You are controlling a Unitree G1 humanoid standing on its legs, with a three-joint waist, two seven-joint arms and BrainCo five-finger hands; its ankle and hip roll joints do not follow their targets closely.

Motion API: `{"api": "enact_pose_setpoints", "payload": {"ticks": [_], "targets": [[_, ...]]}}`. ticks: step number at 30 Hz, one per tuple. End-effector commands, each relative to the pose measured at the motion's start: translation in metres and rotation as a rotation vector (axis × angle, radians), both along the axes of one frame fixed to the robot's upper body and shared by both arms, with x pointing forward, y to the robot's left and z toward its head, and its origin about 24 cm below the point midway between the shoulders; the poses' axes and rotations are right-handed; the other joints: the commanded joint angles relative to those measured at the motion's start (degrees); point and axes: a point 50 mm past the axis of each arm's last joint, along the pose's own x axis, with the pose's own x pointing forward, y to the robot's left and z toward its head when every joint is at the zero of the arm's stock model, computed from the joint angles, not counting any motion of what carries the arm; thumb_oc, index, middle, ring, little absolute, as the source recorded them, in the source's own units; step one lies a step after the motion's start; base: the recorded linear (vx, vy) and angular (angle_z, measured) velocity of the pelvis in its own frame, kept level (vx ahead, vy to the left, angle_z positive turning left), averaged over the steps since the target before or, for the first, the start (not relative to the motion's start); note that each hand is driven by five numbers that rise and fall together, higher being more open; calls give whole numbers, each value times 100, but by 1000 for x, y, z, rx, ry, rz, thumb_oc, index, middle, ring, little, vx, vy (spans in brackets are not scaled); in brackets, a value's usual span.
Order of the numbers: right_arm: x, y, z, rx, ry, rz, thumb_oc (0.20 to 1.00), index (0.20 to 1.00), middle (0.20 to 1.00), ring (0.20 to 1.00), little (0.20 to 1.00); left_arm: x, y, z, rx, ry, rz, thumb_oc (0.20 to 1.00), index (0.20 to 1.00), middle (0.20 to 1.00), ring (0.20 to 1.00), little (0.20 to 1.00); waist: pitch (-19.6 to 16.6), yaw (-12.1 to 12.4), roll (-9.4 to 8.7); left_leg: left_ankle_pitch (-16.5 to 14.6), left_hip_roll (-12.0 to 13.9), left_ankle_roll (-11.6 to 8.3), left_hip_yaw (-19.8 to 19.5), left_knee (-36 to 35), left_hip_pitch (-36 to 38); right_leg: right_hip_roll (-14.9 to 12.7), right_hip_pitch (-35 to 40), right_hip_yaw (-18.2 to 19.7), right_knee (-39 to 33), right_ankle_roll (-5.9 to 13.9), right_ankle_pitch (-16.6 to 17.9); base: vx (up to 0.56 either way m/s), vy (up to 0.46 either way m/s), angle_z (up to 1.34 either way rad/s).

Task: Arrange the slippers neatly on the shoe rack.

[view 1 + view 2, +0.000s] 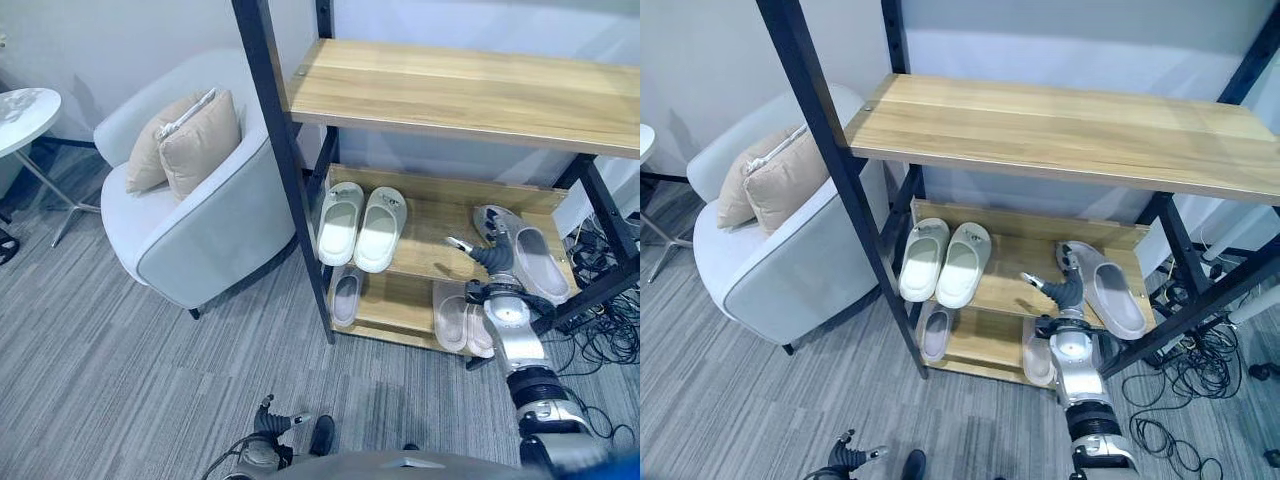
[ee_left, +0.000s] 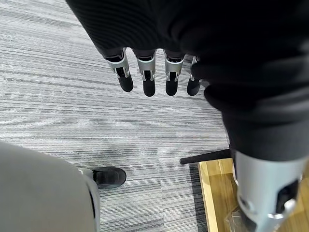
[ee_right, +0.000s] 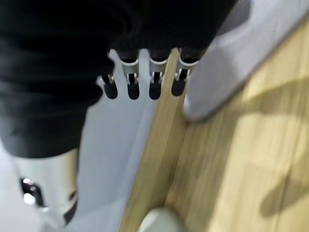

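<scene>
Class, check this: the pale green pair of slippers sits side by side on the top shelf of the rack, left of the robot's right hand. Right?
Not quite. The pale green slippers sit on the middle shelf, not the top shelf, as the left eye view shows. They are side by side, left of the right hand.

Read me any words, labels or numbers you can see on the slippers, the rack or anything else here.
There is none to read.
White slippers: a small dark mark near each toe, too small to read.
Grey slipper by the right hand: no print visible.
Rack, armchair, cushions: plain, no text or signs.
</scene>
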Motion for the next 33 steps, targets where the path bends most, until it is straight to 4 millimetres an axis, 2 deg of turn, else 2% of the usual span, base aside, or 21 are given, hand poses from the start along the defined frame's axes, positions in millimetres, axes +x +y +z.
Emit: {"api": "enact_pose_setpoints", "payload": {"ticks": [1, 5, 8, 12, 16, 20, 22, 29, 33], "targets": [[16, -10, 32, -121, -70, -57, 1000, 1000, 1000, 1000, 1000, -95, -13, -14, -16, 333, -36, 1000, 1000, 1000, 1000, 1000, 34, 77, -79, -99, 123, 3, 206, 40, 85, -501, 139, 57, 42, 365, 29, -12, -30, -4], [23, -18, 40, -143, -26, -119, 1000, 1000, 1000, 1000, 1000, -91, -17, -14, -29, 322, -32, 1000, 1000, 1000, 1000, 1000, 75, 40, -16, -105, 135, -2, 275, 40, 83, -494, 104, 108, 42, 357, 54, -3, -20, -9], [21, -26, 38, -177, 30, -162, 1000, 1000, 1000, 1000, 1000, -91, -19, -15, -38, 322, -19, 1000, 1000, 1000, 1000, 1000, 80, 11, 2, -116, 136, -3, 304, 40, 107, -485, 119, 122, 42, 349, 49, 16, -17, -8], [1, -40, 15, -206, 181, -291, 1000, 1000, 1000, 1000, 1000, -93, -23, -15, -53, 328, -9, 1000, 1000, 1000, 1000, 1000, 54, -29, 19, -142, 142, 3, 328, 40, 175, -470, 176, 127, 42, 331, 24, 37, -18, -2], [-23, -46, -6, -176, 250, -345, 1000, 1000, 1000, 1000, 1000, -95, -24, -15, -57, 336, -14, 1000, 1000, 1000, 1000, 1000, -2, -51, 17, -159, 134, 11, 316, 40, 214, -463, 232, 118, 42, 319, -6, 30, -10, -1], [-33, -46, -18, -119, 273, -359, 1000, 1000, 1000, 1000, 1000, -98, -22, -15, -48, 348, -24, 1000, 1000, 1000, 1000, 1000, -43, -50, 10, -174, 132, 14, 328, 40, 233, -464, 237, 105, 42, 324, -3, 14, -9, -2], [-33, -45, -21, -100, 279, -353, 1000, 1000, 1000, 1000, 1000, -98, -21, -15, -44, 352, -25, 1000, 1000, 1000, 1000, 1000, -56, -47, 9, -173, 130, 17, 327, 40, 227, -467, 232, 108, 42, 327, -7, 0, 0, 0], [-8, -19, -19, -4, 254, -196, 1000, 1000, 1000, 1000, 1000, -100, -13, -15, -30, 364, -24, 1000, 1000, 1000, 1000, 1000, -90, -11, -31, -173, 142, 14, 333, 40, 238, -461, 246, 94, 42, 333, -2, 0, 0, 0], [0, -8, -22, 32, 276, -139, 1000, 1000, 1000, 1000, 1000, -100, -11, -15, -29, 367, -23, 1000, 1000, 1000, 1000, 1000, -99, 11, -67, -178, 142, 13, 323, 40, 257, -451, 261, 80, 42, 323, -8, 0, 0, 0]]}}
